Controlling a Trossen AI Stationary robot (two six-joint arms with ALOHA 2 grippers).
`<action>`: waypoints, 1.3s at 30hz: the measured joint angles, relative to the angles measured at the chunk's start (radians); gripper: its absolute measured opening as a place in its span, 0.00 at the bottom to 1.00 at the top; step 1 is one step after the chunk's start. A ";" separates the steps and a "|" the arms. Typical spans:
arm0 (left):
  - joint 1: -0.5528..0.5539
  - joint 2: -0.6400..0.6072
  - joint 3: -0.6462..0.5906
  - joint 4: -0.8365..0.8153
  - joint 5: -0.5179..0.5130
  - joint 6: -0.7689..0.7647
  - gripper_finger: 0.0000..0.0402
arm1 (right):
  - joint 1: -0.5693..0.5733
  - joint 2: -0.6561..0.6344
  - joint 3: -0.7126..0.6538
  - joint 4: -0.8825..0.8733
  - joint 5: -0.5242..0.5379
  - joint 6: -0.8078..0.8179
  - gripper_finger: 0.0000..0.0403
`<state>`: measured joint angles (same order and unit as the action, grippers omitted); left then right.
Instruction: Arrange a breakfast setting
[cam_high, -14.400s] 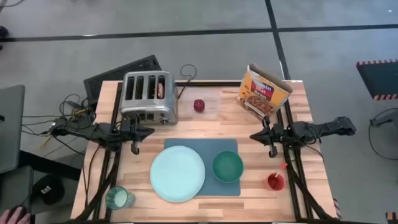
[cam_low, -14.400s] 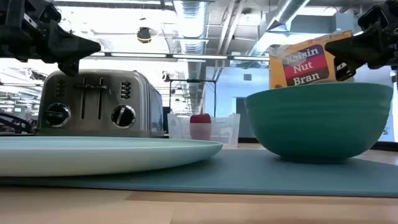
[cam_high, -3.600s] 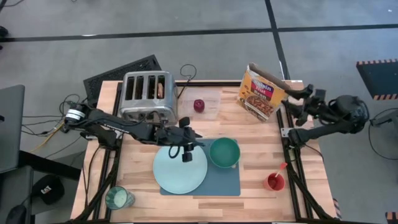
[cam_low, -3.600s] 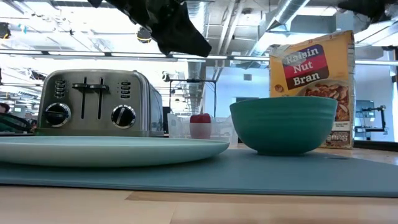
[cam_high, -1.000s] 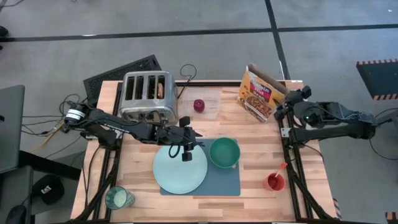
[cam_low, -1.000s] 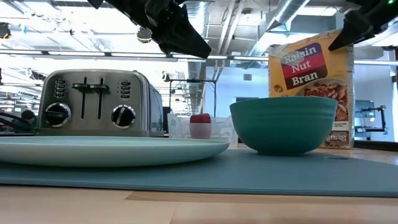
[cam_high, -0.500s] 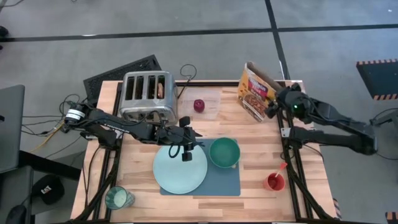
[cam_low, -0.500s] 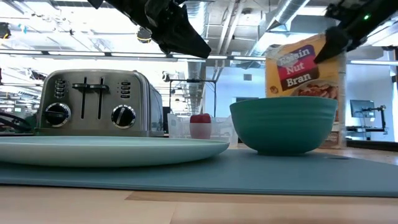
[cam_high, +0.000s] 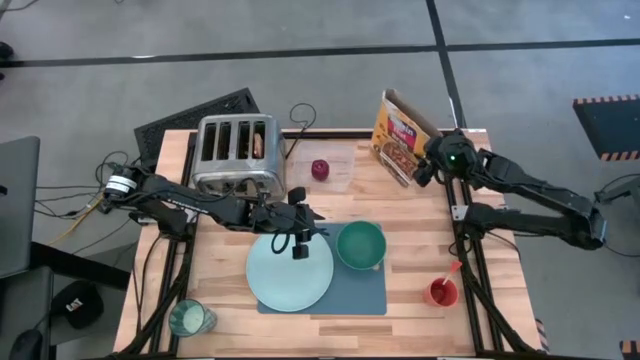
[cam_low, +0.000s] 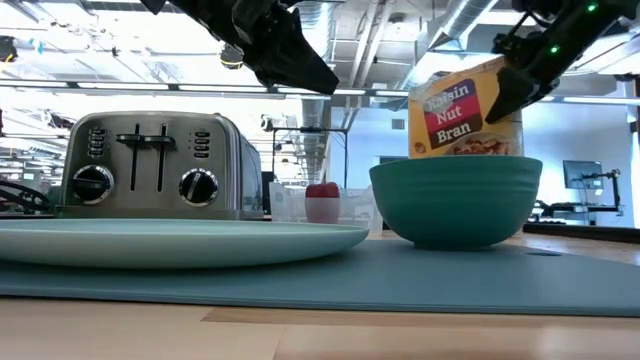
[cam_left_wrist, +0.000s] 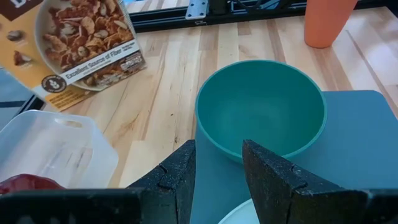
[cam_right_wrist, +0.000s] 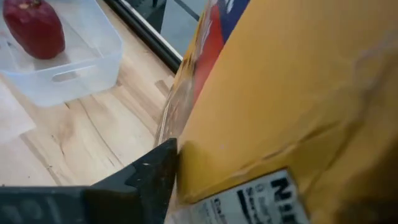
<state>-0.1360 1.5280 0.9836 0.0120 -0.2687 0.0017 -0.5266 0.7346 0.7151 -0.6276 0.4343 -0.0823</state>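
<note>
My right gripper (cam_high: 428, 168) is closing on the yellow cereal box (cam_high: 400, 135) at the table's far right. My left gripper (cam_high: 297, 243) hovers open over the far edge of the mint plate (cam_high: 290, 278), just left of the green bowl (cam_high: 360, 245), with nothing between its fingers (cam_left_wrist: 267, 177). Plate and bowl stand on the slate-blue mat (cam_high: 365, 298). A toast slice (cam_high: 259, 145) sticks up from the chrome toaster (cam_high: 235, 160). The dark red fruit (cam_high: 319, 169) lies in a clear tray. A red-handled spoon (cam_high: 457, 267) leans out of the red cup (cam_high: 443, 292). My right gripper comes level at the cereal box from the table's right and is closing on it high up at its narrow yellow side panel (cam_right_wrist: 249, 124). One finger (cam_right_wrist: 146, 180) lies at the edge of the printed front face; the other is out of frame. The box leans, its bottom hidden behind the bowl.
The toaster stands at the far left, with the clear tray (cam_high: 335, 172) beside it. A glass (cam_high: 188, 318) is at the near left corner. Bare wood lies between the bowl and the red cup.
My right gripper has gone toward the table's far edge and is closing on the cereal box. The box has shifted left and toward the far edge with it, and has tipped out of its upright stand.
</note>
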 joint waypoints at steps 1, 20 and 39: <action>0.000 0.000 0.000 0.000 0.000 0.000 0.30 | 0.000 0.007 0.000 0.004 0.000 -0.003 0.60; 0.000 0.000 0.000 0.010 -0.010 0.009 0.30 | 0.057 -0.011 0.041 0.074 -0.004 -0.111 0.06; 0.003 0.011 0.001 0.077 -0.031 -0.042 0.88 | 0.415 -0.057 0.296 -0.063 -0.014 -0.032 0.06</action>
<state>-0.1327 1.5387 0.9844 0.0893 -0.3002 -0.0400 -0.1121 0.6778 1.0115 -0.6908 0.4206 -0.1145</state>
